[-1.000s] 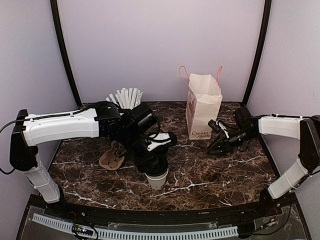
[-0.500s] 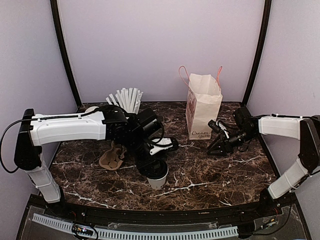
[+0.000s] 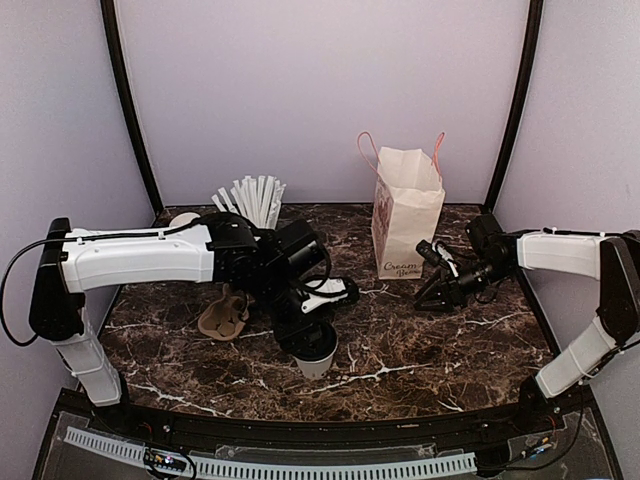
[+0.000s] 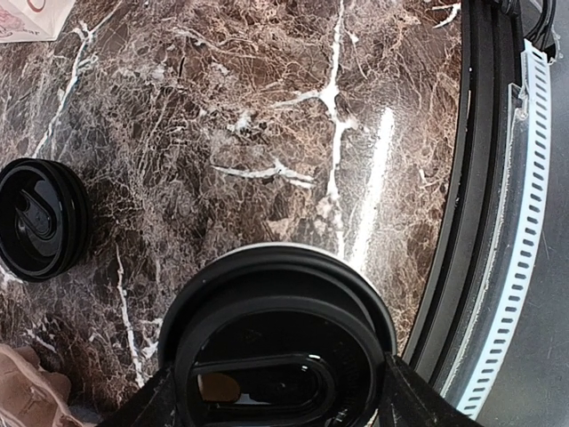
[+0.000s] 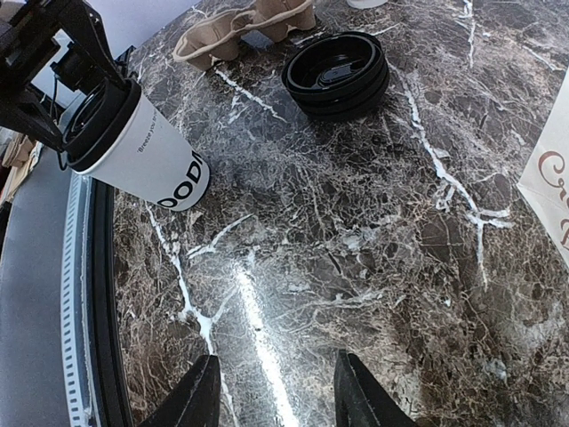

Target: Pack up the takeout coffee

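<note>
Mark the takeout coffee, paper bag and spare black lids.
takeout coffee [image 5: 135, 165]: right wrist view, white side wall.
paper bag [image 3: 410, 220]: top external view, front face.
spare black lids [image 5: 338, 71]: right wrist view, top lid.

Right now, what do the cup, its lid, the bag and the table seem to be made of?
Cup: probably paper, matt white wall, printed dark letters.
Lid: likely plastic, black, moulded, slight sheen.
Bag: paper, matt cream, sharp creases.
Table: looks like polished brown marble, white veins and glare; could be laminate.
</note>
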Controlling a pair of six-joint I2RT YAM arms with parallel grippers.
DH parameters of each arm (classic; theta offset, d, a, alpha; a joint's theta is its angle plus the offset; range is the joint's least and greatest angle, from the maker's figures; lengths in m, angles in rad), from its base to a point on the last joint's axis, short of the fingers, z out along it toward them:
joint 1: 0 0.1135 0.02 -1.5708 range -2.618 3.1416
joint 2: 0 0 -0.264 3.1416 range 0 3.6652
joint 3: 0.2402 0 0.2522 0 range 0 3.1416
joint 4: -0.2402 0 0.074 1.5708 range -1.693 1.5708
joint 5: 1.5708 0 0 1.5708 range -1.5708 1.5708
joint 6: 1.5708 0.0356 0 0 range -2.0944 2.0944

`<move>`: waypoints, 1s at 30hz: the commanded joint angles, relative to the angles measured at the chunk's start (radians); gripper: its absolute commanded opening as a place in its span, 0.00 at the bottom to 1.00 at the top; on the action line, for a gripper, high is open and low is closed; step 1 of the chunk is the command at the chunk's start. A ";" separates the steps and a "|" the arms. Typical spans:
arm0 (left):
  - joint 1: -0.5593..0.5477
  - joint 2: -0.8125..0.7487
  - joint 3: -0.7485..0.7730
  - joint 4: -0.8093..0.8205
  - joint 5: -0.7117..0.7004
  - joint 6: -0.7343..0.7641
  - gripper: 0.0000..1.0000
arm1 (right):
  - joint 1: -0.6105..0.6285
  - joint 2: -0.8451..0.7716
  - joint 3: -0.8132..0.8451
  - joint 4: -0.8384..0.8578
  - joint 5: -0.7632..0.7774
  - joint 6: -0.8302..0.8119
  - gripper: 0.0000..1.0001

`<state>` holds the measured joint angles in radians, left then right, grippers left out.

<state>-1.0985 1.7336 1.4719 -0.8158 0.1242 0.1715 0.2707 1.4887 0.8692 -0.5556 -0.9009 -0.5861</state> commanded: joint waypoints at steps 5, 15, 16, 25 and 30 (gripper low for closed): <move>-0.007 0.010 -0.016 0.018 0.039 -0.006 0.70 | 0.005 0.010 0.014 -0.020 -0.013 -0.009 0.45; -0.040 0.025 -0.061 0.022 0.027 0.020 0.70 | 0.005 0.009 0.014 -0.020 -0.012 -0.009 0.45; -0.045 0.025 -0.066 0.021 0.008 0.030 0.70 | 0.005 0.011 0.014 -0.019 -0.012 -0.009 0.45; -0.067 0.019 -0.087 0.035 -0.108 0.073 0.70 | 0.005 0.014 0.016 -0.018 -0.015 -0.005 0.45; -0.036 -0.013 -0.039 0.073 -0.112 0.080 0.69 | 0.005 0.012 0.015 -0.019 -0.016 -0.003 0.45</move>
<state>-1.1614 1.7256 1.4357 -0.7349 0.0666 0.2211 0.2707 1.4937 0.8692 -0.5652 -0.9009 -0.5865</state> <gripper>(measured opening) 0.715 0.451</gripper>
